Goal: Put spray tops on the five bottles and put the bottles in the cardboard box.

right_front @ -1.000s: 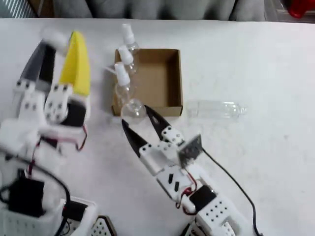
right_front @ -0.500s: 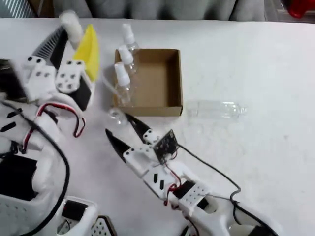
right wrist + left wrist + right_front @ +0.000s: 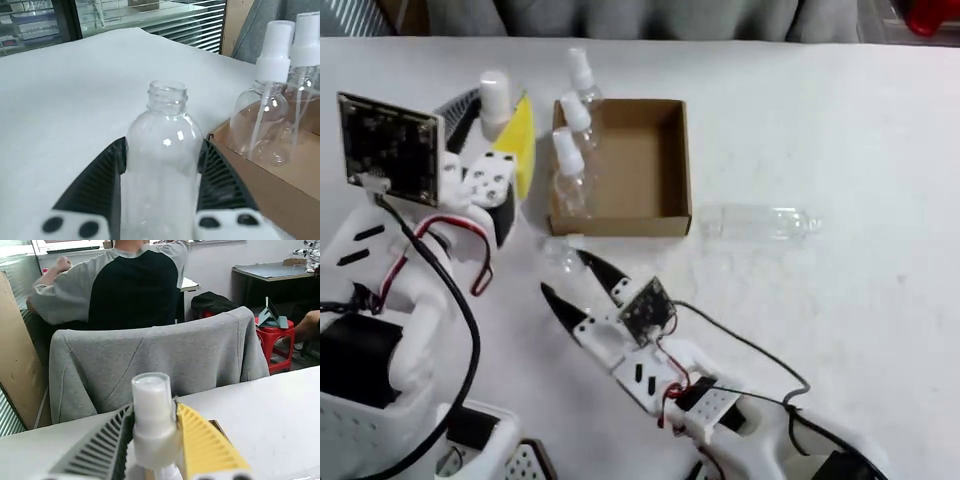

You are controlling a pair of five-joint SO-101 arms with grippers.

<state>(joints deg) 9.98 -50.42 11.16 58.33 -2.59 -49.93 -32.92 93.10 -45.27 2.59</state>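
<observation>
**Clerk:** Item one, the left gripper?

**Keeper:** Upper left of the high view. Its grey and yellow fingers are clamped on a white spray top, gripped round the body with the cap end clear of the fingers. It is probably held that way so the lower end can go onto a neck.

**Clerk:** Item two, the right gripper?

**Keeper:** Lower centre. Its black fingers sit on either side of an open bottle, and the right wrist view suggests they press its sides. The likely purpose is to hold the bottle upright and steady for capping.

**Clerk:** Condition of that bottle?

**Keeper:** Clear plastic, round shoulders, bare threaded neck, empty. It stands on the table, just below the lower left corner of the box.

**Clerk:** The box itself?

**Keeper:** Cardboard with an open top, upper centre. Three capped bottles line its left wall, white tops up, with thin tubes showing through the clear bodies. The rest of the floor is bare, which I judge leaves room for two more.

**Clerk:** Other stock?

**Keeper:** One lying bottle, clear and on its side, just to the right of the box, with no white top on it.

**Clerk:** Tally?

**Keeper:** By my reckoning three of five are finished, the fourth is in hand and the fifth is waiting. The spray top and the open neck are well apart, so they have to be lined up before anything can be screwed on.
</observation>
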